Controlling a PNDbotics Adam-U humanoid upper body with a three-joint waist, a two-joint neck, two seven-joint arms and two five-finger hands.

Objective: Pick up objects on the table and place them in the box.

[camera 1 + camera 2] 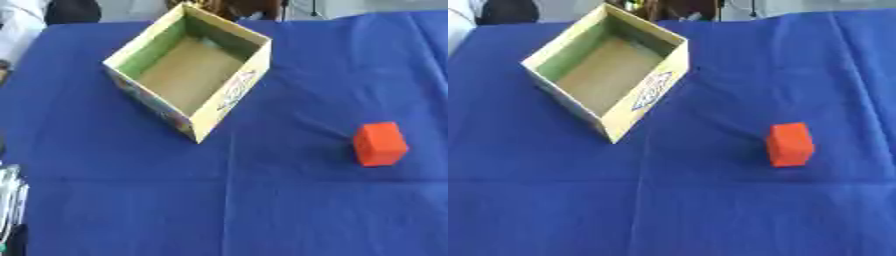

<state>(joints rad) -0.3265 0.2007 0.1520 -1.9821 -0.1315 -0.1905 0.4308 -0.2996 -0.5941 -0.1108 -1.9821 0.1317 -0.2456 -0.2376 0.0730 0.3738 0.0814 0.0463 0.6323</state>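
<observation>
An open cardboard box [229, 95] with yellow-green walls stands turned at an angle on the far left half of the blue cloth. Its brown floor shows nothing lying inside. A red-orange block [381, 144] sits alone on the cloth to the right, well apart from the box and nearer to me. Only a silver sliver of my left hand [10, 200] shows, at the lower left edge of the left eye view, far from both objects and touching neither. My right hand appears in no view.
The blue tablecloth [693, 210] covers the whole table, with faint fold creases crossing it. Its far edge runs along the top of the views, with dark shapes behind it.
</observation>
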